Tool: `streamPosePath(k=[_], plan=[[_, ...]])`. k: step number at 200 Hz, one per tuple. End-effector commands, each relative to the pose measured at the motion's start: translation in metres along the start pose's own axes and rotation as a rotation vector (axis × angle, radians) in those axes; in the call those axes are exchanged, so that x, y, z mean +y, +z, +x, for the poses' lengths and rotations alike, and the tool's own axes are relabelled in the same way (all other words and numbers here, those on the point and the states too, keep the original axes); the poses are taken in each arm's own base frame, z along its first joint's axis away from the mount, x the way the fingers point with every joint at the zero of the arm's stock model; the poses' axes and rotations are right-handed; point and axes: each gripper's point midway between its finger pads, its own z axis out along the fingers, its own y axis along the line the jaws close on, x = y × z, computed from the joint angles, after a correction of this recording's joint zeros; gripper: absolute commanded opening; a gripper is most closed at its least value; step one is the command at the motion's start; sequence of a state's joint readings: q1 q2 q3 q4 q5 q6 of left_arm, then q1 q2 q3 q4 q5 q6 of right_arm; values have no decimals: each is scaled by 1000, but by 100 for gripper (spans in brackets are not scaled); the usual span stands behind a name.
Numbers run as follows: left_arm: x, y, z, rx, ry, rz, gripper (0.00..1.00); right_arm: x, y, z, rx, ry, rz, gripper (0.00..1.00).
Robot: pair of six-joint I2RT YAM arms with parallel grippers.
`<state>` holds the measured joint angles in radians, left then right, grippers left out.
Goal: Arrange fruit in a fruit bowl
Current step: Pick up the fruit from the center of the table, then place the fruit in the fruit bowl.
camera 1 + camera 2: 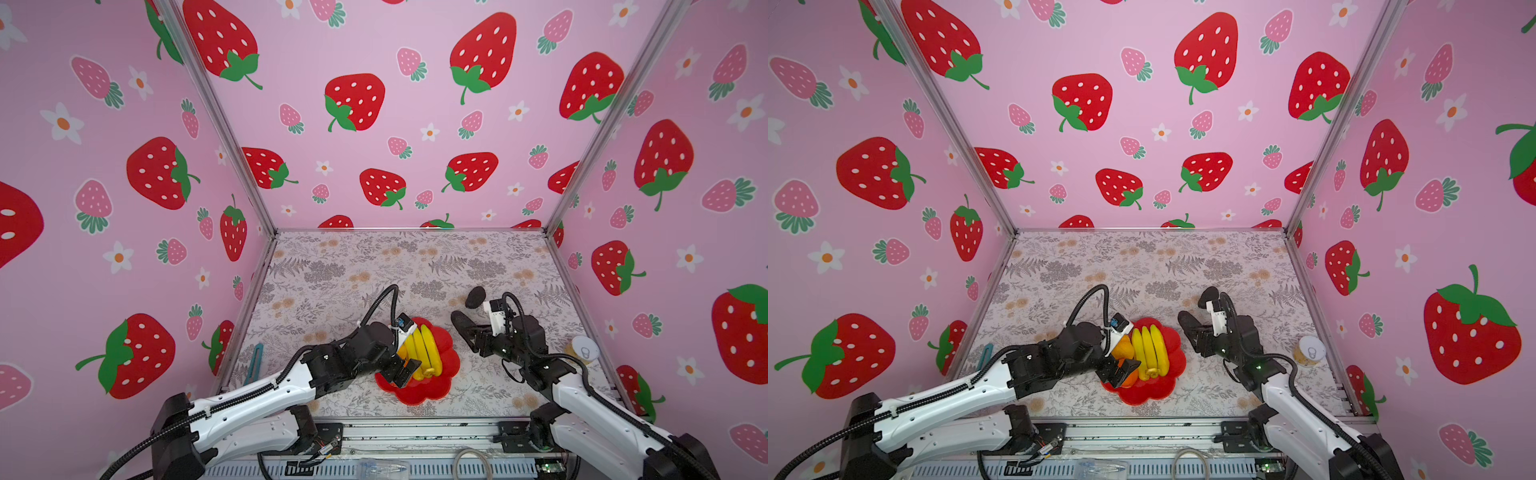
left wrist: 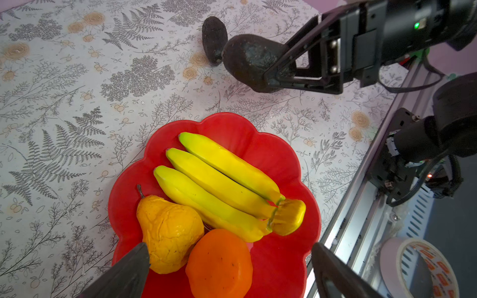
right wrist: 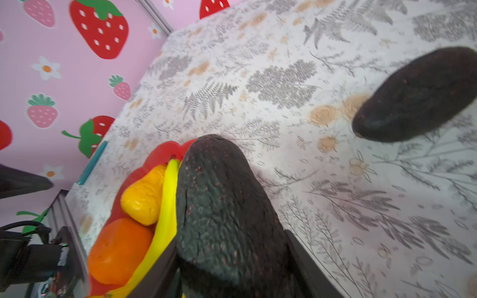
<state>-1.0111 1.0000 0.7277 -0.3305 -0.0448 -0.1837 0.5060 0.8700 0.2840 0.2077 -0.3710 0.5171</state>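
While the right tool grips an avocado, left tool gapes over the fruit bowl

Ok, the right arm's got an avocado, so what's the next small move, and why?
I'd probably swing the avocado across over the bowl's bare red side next to the bananas. The right jaws are shut on it outside the rim, and the pear and orange fill the other side.

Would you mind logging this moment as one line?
left end effector: open above fruit bowl | right end effector: shut on avocado | in bowl: banana bunch, pear, orange | on table: second avocado
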Motion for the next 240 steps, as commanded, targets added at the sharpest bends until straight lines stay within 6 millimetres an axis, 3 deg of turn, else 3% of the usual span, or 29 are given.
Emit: streamPosePath(k=[1,45,90,179,189,240], plan=[[5,-1,-5,-27,-12,-26,99,17,4,1,11,13,-77,40],[-7,4,-4,-4,12,45,100,38,23,24,112,8,-81,41],[-11,8,-8,-16,14,63,99,35,23,36,139,22,-6,42],[-7,0,-4,-26,-4,50,99,37,36,38,172,-15,48,51],[-7,-2,-4,-31,-5,48,99,37,37,39,173,-18,53,57],[-5,-4,-1,-25,-4,41,99,39,41,38,188,-45,59,65]])
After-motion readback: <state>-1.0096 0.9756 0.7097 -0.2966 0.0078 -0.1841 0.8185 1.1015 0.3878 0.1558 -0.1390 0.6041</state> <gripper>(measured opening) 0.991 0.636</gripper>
